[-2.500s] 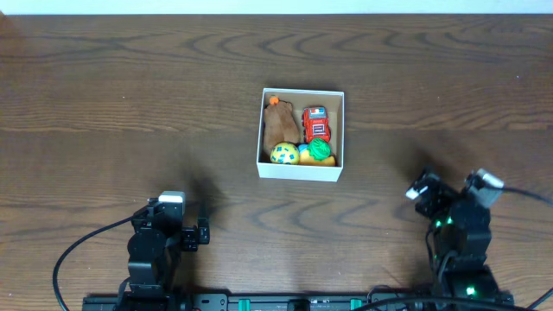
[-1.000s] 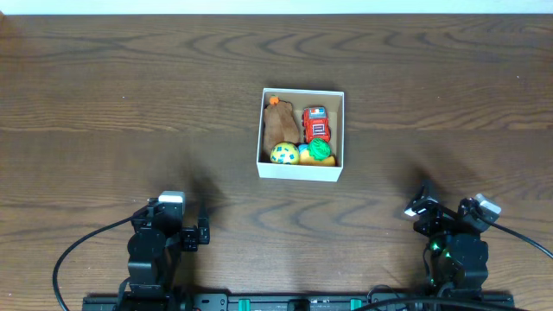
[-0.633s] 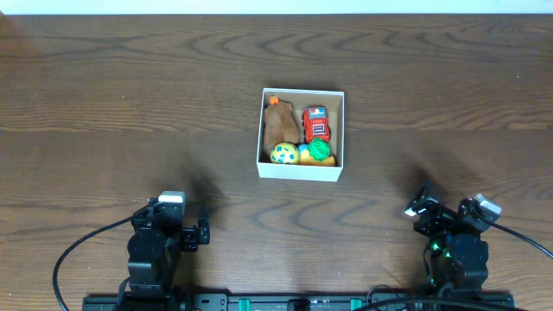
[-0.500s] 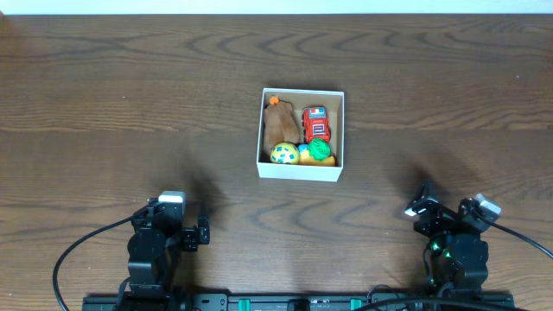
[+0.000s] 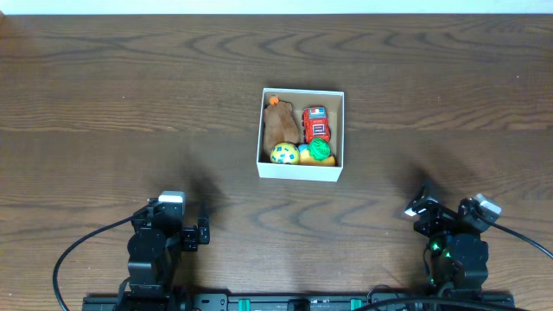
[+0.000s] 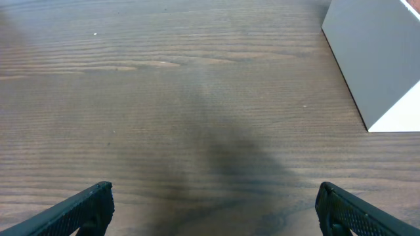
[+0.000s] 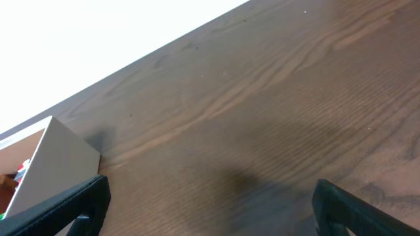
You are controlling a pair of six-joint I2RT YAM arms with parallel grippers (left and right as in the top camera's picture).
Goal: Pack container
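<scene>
**Right arm drawn back to the near edge, box full**

Right gripper had retreated toward the near-right corner of the table over the last few seconds, then held. The left gripper had not shifted. Both had their fingers spread wide, holding nothing. The container sat mid-table, well away from both arms, with a brown plush, a red car and two balls inside. Its thin walls looked light and easily bent, so a pinch over the rim near a corner seemed the safest hold.
</scene>
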